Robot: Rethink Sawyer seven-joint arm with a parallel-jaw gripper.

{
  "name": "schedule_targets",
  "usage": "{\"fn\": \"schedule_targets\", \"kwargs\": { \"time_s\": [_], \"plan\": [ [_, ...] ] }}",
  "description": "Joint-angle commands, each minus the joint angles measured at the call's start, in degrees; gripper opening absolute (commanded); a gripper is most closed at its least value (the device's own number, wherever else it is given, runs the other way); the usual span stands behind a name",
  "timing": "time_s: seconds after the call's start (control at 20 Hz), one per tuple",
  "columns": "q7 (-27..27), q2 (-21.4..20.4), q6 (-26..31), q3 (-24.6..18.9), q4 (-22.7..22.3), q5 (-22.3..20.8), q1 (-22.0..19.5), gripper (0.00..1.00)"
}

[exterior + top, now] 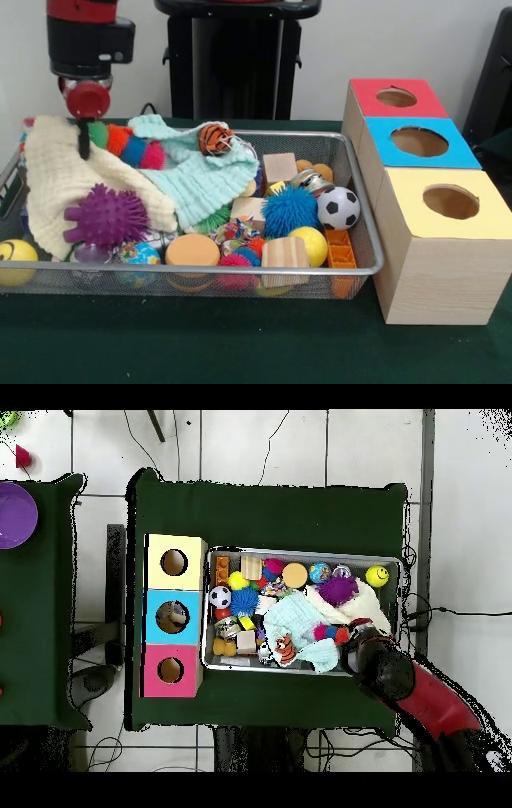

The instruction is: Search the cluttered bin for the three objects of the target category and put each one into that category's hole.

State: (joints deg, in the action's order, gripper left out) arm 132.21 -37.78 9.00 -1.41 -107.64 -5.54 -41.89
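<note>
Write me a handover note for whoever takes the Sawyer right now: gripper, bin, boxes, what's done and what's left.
Gripper: down at the far corner of the wire bin, at the cream cloth; open or shut cannot be told, nothing seen held.
Bin: full; the cream cloth and a mint cloth cover part of the toys. Soccer ball, blue spiky ball and purple spiky ball lie in plain sight.
Boxes: red, blue and yellow stand beside the bin. The overhead view shows something inside the blue hole.
Left: category unclear; keep searching under the cloths.

White tile floor (250, 444), pale wall (384, 36), 2 green tables (270, 509).
</note>
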Motion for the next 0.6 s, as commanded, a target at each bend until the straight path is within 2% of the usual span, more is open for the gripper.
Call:
{"fn": "schedule_targets", "kwargs": {
  "time_s": [0.05, 0.15, 0.25, 0.6],
  "plan": [
    [-6.88, -7.41, 14.20, -4.29, 7.96, -0.76, -2.76, 0.00],
    [-8.08, -8.31, 18.96, -4.28, 9.63, -0.94, -2.91, 0.00],
    [-8.50, -8.86, 21.30, -4.55, 10.47, -1.48, -3.25, 0.00],
    [-7.10, -10.14, 23.61, -4.87, 10.50, -2.74, -3.22, 0.00]
  ]
}}
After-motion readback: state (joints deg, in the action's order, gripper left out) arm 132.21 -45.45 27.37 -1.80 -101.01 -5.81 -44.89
